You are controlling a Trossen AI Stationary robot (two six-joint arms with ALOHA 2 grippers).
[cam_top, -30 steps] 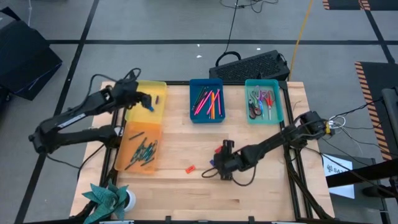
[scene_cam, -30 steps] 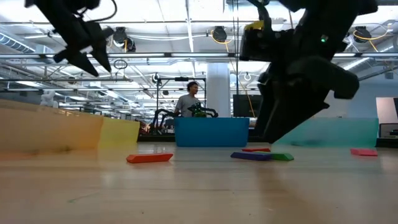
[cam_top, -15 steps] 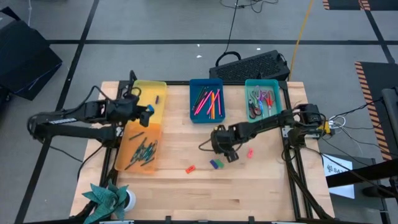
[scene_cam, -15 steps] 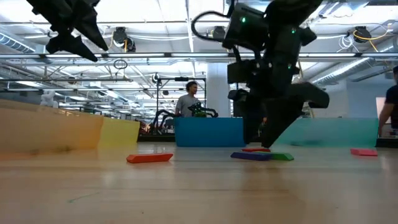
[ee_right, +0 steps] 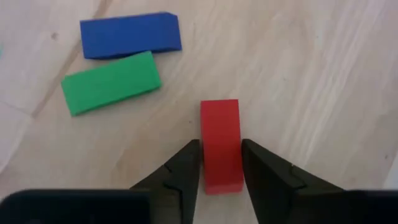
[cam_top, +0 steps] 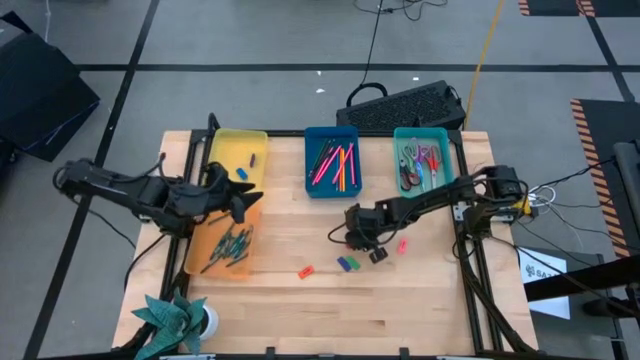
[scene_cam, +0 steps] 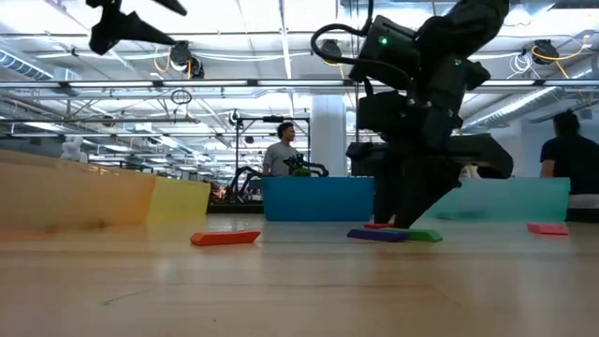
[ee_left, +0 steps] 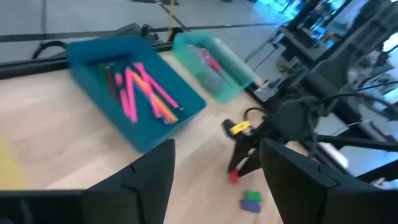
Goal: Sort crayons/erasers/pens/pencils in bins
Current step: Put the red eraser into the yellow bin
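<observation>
The right hand (ee_right: 221, 165) stands apart astride the red eraser (ee_right: 221, 144) lying on the worktop (cam_top: 420, 300) beside the green (ee_right: 112, 83) and blue (ee_right: 130, 36) ones; it should close squarely, then lift straight to avoid nudging them

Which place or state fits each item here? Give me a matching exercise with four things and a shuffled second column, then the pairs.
Things:
1. red eraser
2. green eraser
3. right pincer
4. left pincer

Places or states:
A. lying on the bare wood right beside the blue eraser
B. open, above the border of the yellow bin and the orange bin
C. between two dark fingers, on the table
D. low at the table, fingers either side of a small block

Pairs: 1-C, 2-A, 3-D, 4-B
</observation>
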